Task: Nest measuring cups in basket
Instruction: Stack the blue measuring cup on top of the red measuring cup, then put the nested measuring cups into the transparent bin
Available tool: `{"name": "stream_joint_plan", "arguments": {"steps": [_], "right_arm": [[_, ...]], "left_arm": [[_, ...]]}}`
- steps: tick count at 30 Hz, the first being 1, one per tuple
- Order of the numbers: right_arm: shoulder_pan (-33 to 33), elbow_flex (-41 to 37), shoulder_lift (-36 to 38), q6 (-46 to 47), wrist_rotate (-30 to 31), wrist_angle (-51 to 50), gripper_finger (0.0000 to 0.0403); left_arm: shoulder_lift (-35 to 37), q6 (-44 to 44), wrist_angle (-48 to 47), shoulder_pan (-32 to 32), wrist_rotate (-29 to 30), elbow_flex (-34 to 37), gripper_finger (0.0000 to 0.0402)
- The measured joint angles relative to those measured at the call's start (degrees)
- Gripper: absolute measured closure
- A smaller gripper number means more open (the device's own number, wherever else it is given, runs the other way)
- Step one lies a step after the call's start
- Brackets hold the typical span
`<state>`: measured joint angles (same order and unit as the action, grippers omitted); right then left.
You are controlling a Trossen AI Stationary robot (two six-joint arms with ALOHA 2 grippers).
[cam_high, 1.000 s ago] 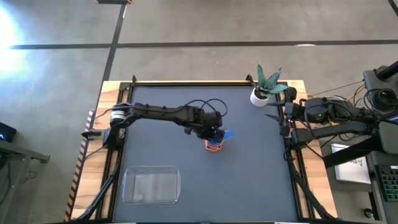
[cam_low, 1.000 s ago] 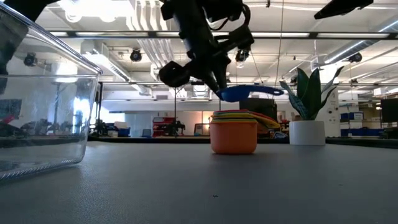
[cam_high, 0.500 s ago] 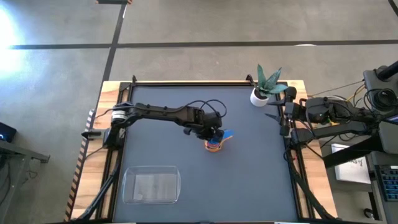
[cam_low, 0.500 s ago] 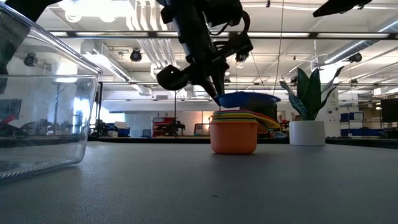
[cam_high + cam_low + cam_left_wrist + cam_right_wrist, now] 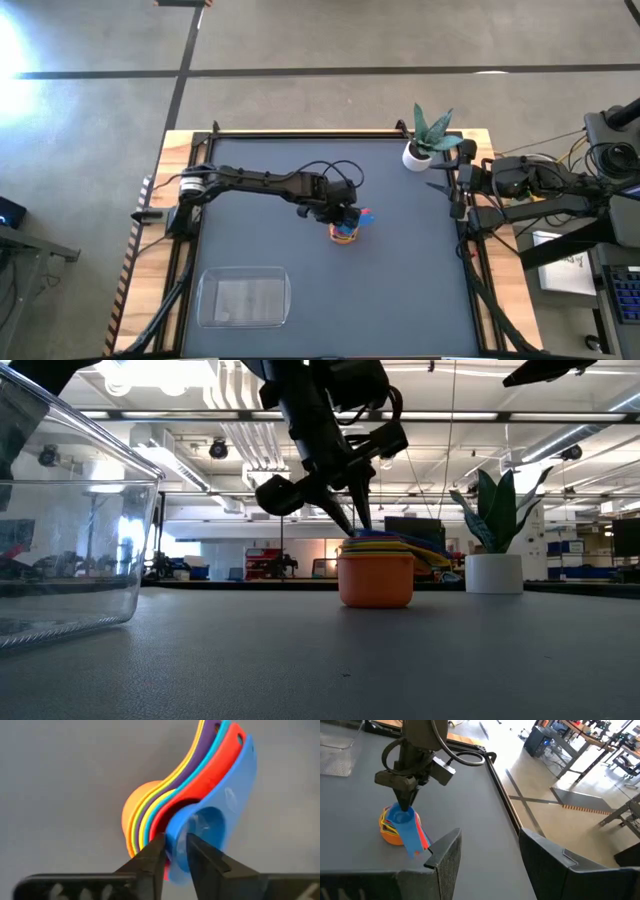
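The measuring cups stand nested as one stack near the table's middle, the orange one at the bottom resting on the table. Yellow, green, purple, yellow, teal and red follow, with the blue cup on top. Their handles fan out toward the right. My left gripper stands over the stack, opening to release the blue cup. The clear basket sits near the table's near-left corner. My right gripper waits open at the right edge. My left gripper is letting go of the blue cup's rim on the side opposite its handle, one finger inside the bowl and the other outside. The fingers come from above, pointing down. The blue cup sits in the red cup, its handle lying over the other handles.
A white plant pot with a green plant stands at the far right of the table. Bare dark table surface lies between the stack and the basket. A raised frame runs along the table's edges.
My left gripper has moved down onto the stack, and is now opening to release the blue cup. The blue cup hung tilted just above the stack a second ago; it now sits lowered into the red cup with its handle down over the others.
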<state>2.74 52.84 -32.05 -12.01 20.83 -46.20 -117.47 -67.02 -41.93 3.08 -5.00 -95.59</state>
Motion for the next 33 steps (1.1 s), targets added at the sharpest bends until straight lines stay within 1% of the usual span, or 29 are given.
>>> {"name": "stream_joint_plan", "arguments": {"steps": [5,7,9,10,12,15,17,19,22,24,26,28,31,33], "right_arm": [[0.00,0.00,-0.18,-0.24,-0.46,0.11,0.0216],[0.00,0.00,-0.60,-0.87,-2.59,0.26,0.0216],[0.00,0.00,-1.58,-1.54,-6.25,0.25,0.0216],[0.02,-0.03,-2.21,-1.98,-8.16,0.26,0.0216],[0.02,-0.36,-3.78,-2.57,-11.19,0.28,0.0216],[0.02,-1.19,-7.33,-4.05,-12.84,0.60,0.0216],[0.00,-2.29,-10.09,-5.86,-13.36,1.72,0.0216],[0.00,-3.35,-12.77,-8.38,-13.98,4.01,0.0216],[-0.12,-4.25,-17.72,-10.74,-18.20,6.55,0.0216],[-0.36,-4.44,-21.93,-11.08,-19.99,8.42,0.0216],[-0.68,-4.21,-25.31,-11.13,-20.53,8.62,0.0216],[-1.43,-3.10,-28.17,-11.17,-21.64,10.95,0.0216],[-2.56,-2.63,-32.52,-11.27,-24.62,10.44,0.0216],[-3.26,-2.05,-34.14,-12.12,-26.07,10.81,0.0216]], "left_arm": [[0.25,2.95,-0.97,-0.16,0.20,-0.16,0.0290],[1.07,5.18,-1.33,-0.33,1.44,-0.97,0.0273],[2.89,8.06,-2.12,-0.59,4.16,-2.34,0.0259],[4.21,9.45,-2.75,-0.86,6.38,-3.01,0.0253],[7.35,11.98,-3.23,-1.67,13.11,-3.82,0.0246],[12.26,15.08,-4.54,-3.69,24.30,-3.77,0.0242],[14.82,18.06,-4.03,-5.30,29.93,-3.62,0.0242],[16.81,21.56,-1.36,-6.90,33.79,-3.37,0.0244],[18.66,28.98,3.88,-9.35,37.73,-2.61,0.0249],[19.36,32.95,6.73,-10.55,40.67,-1.43,0.0254],[20.21,36.08,10.59,-10.97,42.06,0.98,0.0260],[21.68,37.87,15.23,-10.90,41.74,4.97,0.0266],[24.70,38.96,23.49,-10.81,38.67,13.17,0.0277],[27.51,38.95,30.11,-11.14,37.85,19.26,0.0284]]}}
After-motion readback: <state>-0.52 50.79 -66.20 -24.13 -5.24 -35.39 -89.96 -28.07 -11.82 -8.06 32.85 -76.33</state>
